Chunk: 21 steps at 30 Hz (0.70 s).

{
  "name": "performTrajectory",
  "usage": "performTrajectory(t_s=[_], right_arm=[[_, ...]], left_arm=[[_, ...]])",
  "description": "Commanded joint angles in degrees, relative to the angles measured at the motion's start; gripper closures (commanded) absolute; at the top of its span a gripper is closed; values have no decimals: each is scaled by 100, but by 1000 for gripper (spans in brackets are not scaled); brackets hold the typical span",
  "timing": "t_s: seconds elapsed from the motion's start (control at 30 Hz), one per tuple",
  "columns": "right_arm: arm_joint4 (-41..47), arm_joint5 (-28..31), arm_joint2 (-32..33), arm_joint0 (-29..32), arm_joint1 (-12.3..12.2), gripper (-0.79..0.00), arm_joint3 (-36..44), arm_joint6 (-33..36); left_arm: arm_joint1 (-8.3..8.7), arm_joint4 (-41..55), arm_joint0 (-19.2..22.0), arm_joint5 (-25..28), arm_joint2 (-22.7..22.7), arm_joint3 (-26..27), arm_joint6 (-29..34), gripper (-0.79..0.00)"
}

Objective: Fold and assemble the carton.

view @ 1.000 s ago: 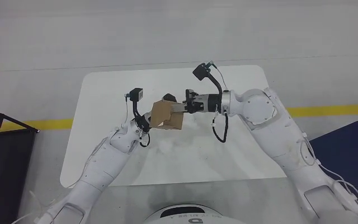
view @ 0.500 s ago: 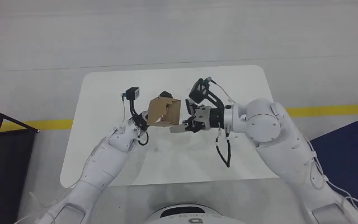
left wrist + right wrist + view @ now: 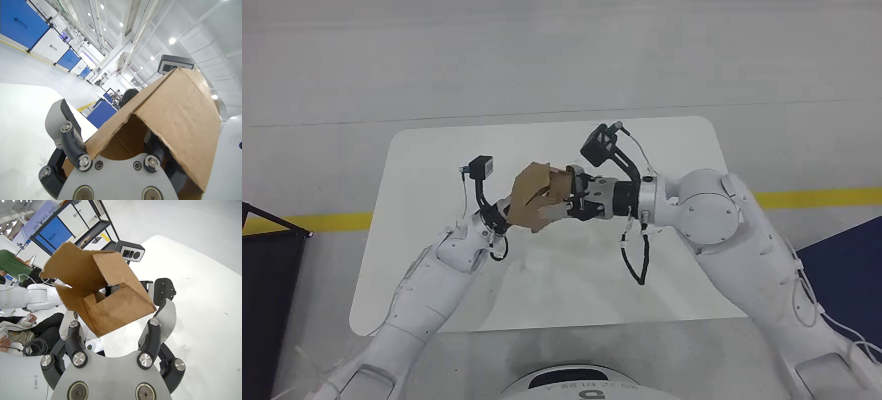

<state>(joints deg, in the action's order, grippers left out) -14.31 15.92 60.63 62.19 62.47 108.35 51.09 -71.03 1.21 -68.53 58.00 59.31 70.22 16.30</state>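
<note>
Carton [image 3: 535,195], part-formed, held in the air above the middle of the white table [image 3: 432,180], between the two grippers. Its brown walls are folded into an open tube, with loose flaps standing out at the open end, and it is tilted so that no face lies level with the table. The left gripper [image 3: 509,209] meets the carton on its left side, where one wall lies over it; whether it clamps that wall cannot be told. The right gripper [image 3: 117,309] meets the carton on its right side. It is spread wide, its fingers [image 3: 167,315] either side of the carton's near corner, one tip just at that corner.
</note>
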Motion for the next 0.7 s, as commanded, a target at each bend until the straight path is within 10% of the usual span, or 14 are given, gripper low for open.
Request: performTrajectory(t_s=[0.0, 0.67], right_arm=[[152, 61, 26, -5, 0, -727, -7, -18], [-43, -125, 8, -13, -18, -720, -113, -29]], left_arm=[[-4, 37, -1, 0, 14, -9, 12, -785], [-49, 303, -66, 0, 155, 50, 324, -785]])
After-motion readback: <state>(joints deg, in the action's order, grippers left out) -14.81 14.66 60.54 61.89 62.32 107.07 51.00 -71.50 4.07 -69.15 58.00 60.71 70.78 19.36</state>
